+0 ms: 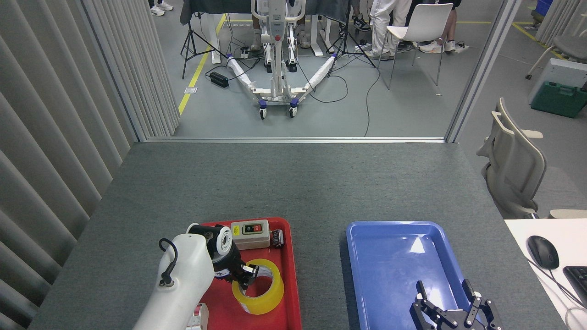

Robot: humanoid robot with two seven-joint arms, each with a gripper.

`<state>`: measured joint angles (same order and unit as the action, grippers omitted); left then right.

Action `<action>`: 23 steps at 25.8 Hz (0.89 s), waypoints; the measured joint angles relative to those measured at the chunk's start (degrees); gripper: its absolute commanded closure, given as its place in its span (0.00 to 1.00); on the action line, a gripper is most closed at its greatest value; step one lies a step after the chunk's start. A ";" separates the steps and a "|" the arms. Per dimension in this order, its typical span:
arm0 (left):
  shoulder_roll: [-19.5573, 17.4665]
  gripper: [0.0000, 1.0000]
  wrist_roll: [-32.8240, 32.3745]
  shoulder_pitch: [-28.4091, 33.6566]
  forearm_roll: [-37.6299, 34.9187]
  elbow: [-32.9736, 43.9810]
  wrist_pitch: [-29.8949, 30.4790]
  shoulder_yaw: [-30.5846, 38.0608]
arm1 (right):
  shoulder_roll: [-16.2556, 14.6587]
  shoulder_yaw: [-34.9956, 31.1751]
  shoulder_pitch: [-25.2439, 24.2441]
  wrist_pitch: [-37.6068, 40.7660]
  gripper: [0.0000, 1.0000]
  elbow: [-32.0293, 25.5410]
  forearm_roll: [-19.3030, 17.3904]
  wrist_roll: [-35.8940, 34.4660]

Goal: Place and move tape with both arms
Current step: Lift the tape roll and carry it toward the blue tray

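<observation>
The tape [271, 297], a yellow roll with a white core, lies flat in the red tray [288, 261] at the lower left. My left gripper [246, 276] reaches down from the white arm and is shut on the roll's left wall, one finger inside the core and one outside. My right gripper [444, 295] hovers over the near end of the blue tray [390, 256] at the lower right. Its fingers [420, 289] are spread apart and hold nothing.
The red tray also holds a grey switch box [250, 228] with buttons, a small black part [276, 237] beside it, and a white-and-red item [200, 315] at the near edge. A strip of grey table [321, 266] separates the two trays. A mouse [542, 251] lies at the far right.
</observation>
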<state>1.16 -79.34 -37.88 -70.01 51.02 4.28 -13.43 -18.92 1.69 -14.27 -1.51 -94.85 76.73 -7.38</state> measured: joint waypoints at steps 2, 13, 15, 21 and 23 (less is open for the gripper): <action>-0.14 1.00 -0.82 -0.66 1.38 0.68 2.34 -0.10 | -0.01 -0.02 -0.04 0.29 0.02 0.01 0.00 0.20; 1.65 1.00 -1.95 -4.75 43.07 -3.81 38.89 -0.10 | 0.00 -0.17 -0.23 3.45 0.01 0.11 0.08 -0.38; 3.42 1.00 -1.84 -4.76 48.75 -6.42 39.88 -0.10 | -0.11 -0.41 -0.21 6.66 0.01 0.10 0.19 -0.42; 6.45 1.00 -1.69 -4.75 55.97 -11.30 40.66 -1.97 | -0.86 -4.75 -1.51 26.86 0.01 -0.27 0.74 -4.06; 6.77 1.00 -1.74 -4.75 56.67 -11.96 40.69 -2.67 | -1.72 -6.78 -2.10 35.87 0.01 -0.84 1.17 -6.70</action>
<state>7.93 -81.08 -42.63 -13.34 39.06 44.97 -16.10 -20.64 -5.09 -16.36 34.36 -95.69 77.90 -14.08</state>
